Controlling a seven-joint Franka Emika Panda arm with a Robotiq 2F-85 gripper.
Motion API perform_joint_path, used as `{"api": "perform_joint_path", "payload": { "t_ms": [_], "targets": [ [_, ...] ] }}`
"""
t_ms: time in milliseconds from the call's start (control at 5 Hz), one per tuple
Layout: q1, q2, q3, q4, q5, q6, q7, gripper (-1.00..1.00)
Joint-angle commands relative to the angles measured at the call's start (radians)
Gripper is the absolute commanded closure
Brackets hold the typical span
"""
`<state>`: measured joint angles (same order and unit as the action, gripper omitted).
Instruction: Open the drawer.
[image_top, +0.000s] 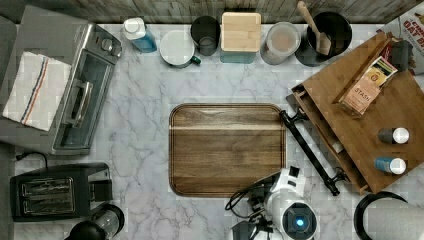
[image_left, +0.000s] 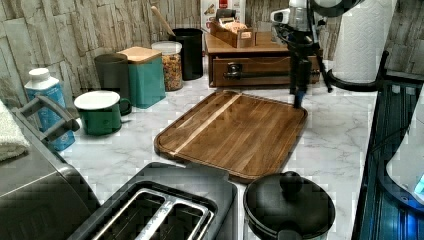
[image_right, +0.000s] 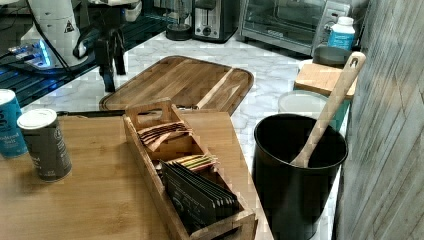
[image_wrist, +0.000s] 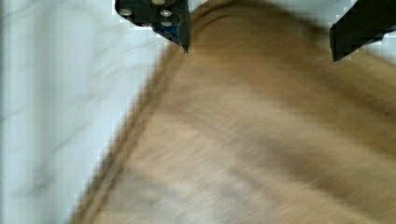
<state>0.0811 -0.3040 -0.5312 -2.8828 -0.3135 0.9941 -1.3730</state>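
The drawer (image_top: 325, 137) sits under a bamboo-topped box (image_top: 400, 107) at the top view's right and stands pulled out a little, so a strip of its inside shows. Its long black bar handle (image_top: 310, 152) runs along the front, also seen as the handle (image_left: 270, 75) in the left view. My gripper (image_left: 299, 97) hangs open over the near corner of the wooden tray, short of the handle and not touching it. The wrist view shows both fingers (image_wrist: 180, 28) spread wide above the tray's rounded corner, nothing between them. In the right view the gripper (image_right: 115, 82) hovers beyond the box.
A flat wooden tray (image_top: 227, 150) lies mid-counter. A tea organiser (image_top: 367, 82) and two jars (image_top: 393, 135) stand on the box top. A paper towel roll (image_top: 390, 220) is beside the arm. Toaster oven (image_top: 75, 90) and toaster (image_top: 50, 192) are at the top view's left, canisters along the back wall.
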Motion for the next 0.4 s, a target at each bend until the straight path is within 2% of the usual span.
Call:
{"api": "perform_joint_path", "payload": {
  "t_ms": [200,400],
  "targets": [
    [0.094,-0.329,0.192,-0.148,-0.014,-0.202,0.216,-1.0],
    [0.103,-0.331,0.18,-0.147,-0.025,-0.204,0.223,-1.0]
  ]
}}
